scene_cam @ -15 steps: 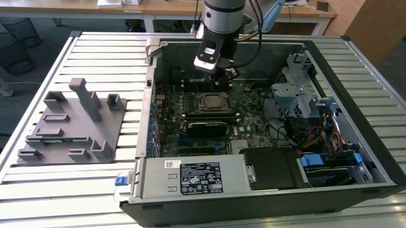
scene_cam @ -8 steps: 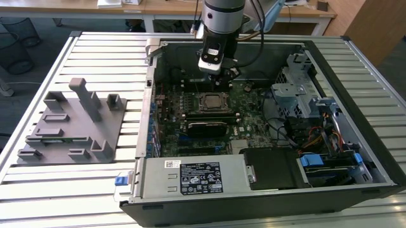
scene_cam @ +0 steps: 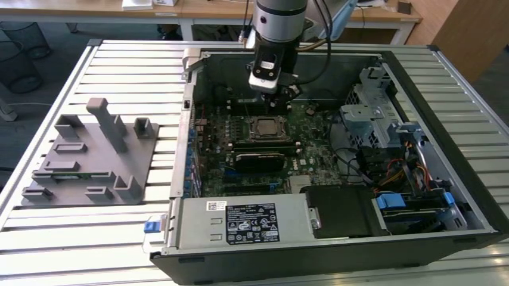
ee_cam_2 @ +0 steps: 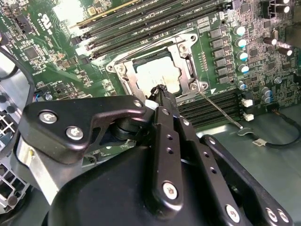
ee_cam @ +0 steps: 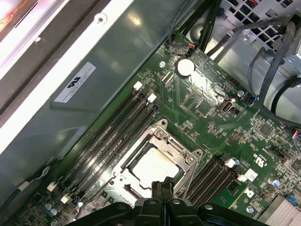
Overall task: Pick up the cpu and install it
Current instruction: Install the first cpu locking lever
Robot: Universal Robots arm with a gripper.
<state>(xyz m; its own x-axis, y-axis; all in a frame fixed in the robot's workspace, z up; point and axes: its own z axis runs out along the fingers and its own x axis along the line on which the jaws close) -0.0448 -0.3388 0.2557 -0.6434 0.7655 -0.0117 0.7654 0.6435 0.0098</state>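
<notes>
Gripper [ee_cam_2: 159,89] fingers are pressed together with no visible gap and nothing clamped between them; the tips hang just above the near edge of the cpu [ee_cam_2: 157,75]. In both wrist views the cpu [ee_cam: 153,165] lies flat inside the socket frame [ee_cam: 188,157], silvery top plate facing up, and the tips appear slightly clear of it, though contact cannot be ruled out. A thin metal lever [ee_cam_2: 221,110] runs out from a corner of the frame beside the fingers. Memory slots [ee_cam: 113,136] flank the socket on both sides of the gripper. Beyond them the green motherboard [ee_cam: 211,94] carries a coin cell [ee_cam: 184,67]. In the exterior view the arm [scene_cam: 278,24] reaches down into the open computer case [scene_cam: 445,65], with the gripper [scene_cam: 275,95] directly over the far side of the socket. Farthest out, a grey fixture tray [scene_cam: 87,155] sits on the slatted table [scene_cam: 80,238], well apart from the case.
</notes>
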